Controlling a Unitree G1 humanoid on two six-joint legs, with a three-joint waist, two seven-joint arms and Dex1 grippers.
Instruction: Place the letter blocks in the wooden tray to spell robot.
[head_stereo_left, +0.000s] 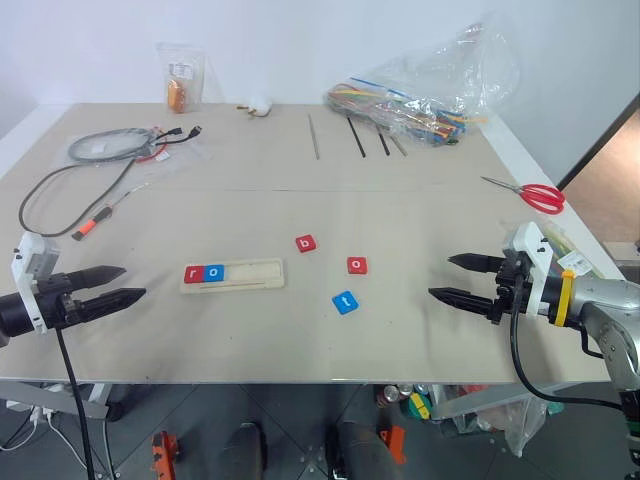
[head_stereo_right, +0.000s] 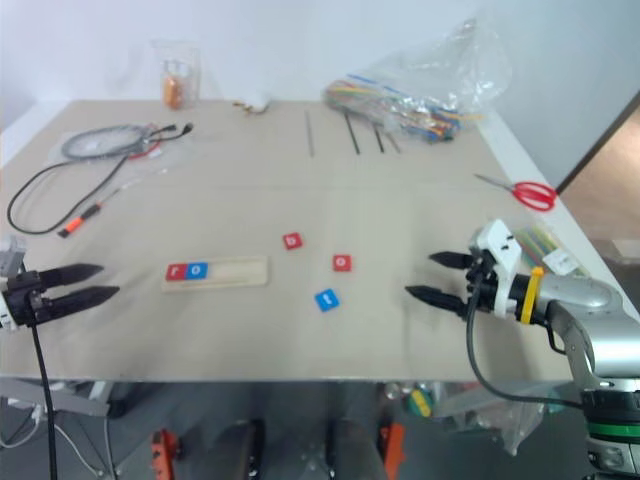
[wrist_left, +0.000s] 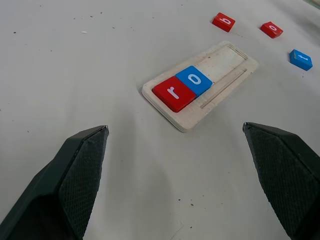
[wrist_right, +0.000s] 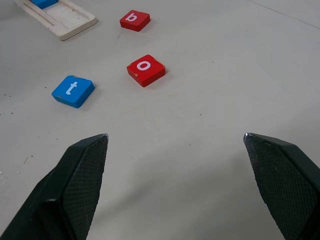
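Observation:
The wooden tray (head_stereo_left: 245, 275) lies on the table left of centre. A red "r" block (head_stereo_left: 194, 274) and a blue "o" block (head_stereo_left: 214, 272) sit side by side at its left end. To its right, loose on the table, lie a red "b" block (head_stereo_left: 306, 243), a red "o" block (head_stereo_left: 357, 265) and a blue "t" block (head_stereo_left: 346, 302). My left gripper (head_stereo_left: 113, 285) hovers open at the table's left front, left of the tray, holding nothing. My right gripper (head_stereo_left: 460, 278) hovers open at the right front, right of the loose blocks, also holding nothing.
Red-handled scissors (head_stereo_left: 535, 194) lie at the right edge. A clear bag of coloured sticks (head_stereo_left: 415, 105) and several thin rods (head_stereo_left: 352, 136) sit at the back. Coiled cables (head_stereo_left: 105, 147) and a small pouch (head_stereo_left: 181, 80) occupy the back left.

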